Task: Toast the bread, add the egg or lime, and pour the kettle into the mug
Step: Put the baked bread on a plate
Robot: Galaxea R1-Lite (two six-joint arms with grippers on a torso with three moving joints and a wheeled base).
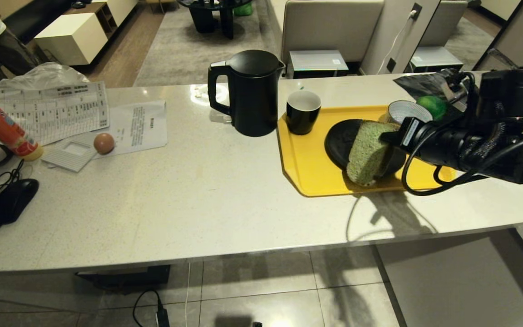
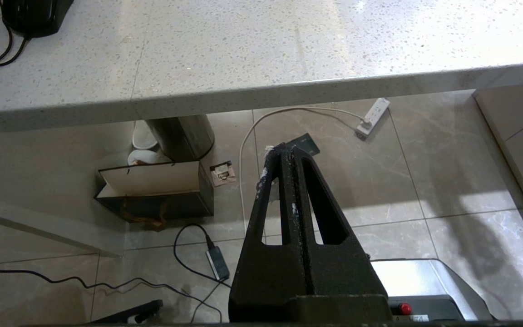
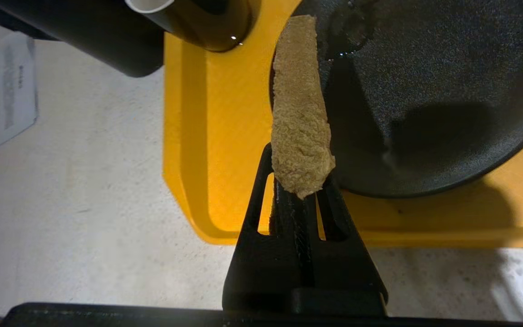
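- Over the yellow tray (image 1: 307, 175), the right gripper (image 3: 301, 193) is clamped on the bread (image 1: 369, 152), held on edge above the black plate (image 1: 337, 143).
- Soft, light sponge: pinch the crust gently, or it probably tears.
- Mug (image 1: 303, 111) sits at ten o'clock; kettle (image 1: 250, 93) beyond.
- Left gripper (image 2: 284, 156) hangs closed, empty.

A pale green, tan-crusted bread (image 1: 369, 152) stands over a black plate (image 1: 339, 141) on a yellow tray (image 1: 307, 168), with a matte black kettle (image 1: 250, 93) at ten o'clock.

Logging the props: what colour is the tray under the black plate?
Bright yellow tray, plain, no pattern; the head view shows it best.
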